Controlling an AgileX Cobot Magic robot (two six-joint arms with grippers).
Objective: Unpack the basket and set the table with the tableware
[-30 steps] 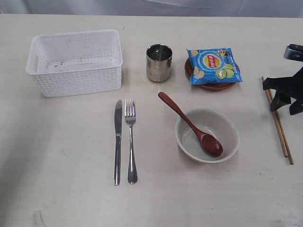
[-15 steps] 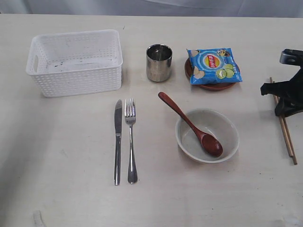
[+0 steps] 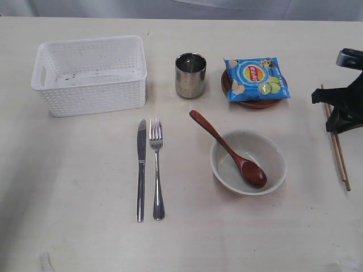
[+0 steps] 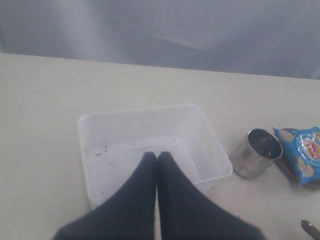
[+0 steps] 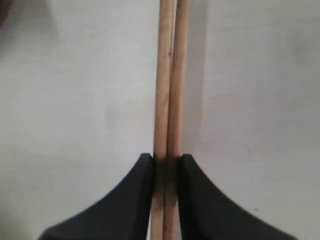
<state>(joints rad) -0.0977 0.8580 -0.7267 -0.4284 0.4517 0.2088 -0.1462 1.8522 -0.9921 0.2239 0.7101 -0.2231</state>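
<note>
My right gripper (image 5: 165, 161) is clenched on the wooden chopsticks (image 5: 169, 75) by the right edge of the table (image 3: 85, 170); I should lay them flat and parallel, then release gently. My left gripper (image 4: 157, 159) is closed, holding nothing, held back and facing the white basket (image 4: 140, 111) near the back left corner

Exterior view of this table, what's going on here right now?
The right gripper is shut on the chopsticks at the right side of the table; the left gripper is shut, held back and facing the empty basket. Already laid out: knife and fork side by side, spoon in the bowl, cup beside the plate, which holds a chip bag.
</note>
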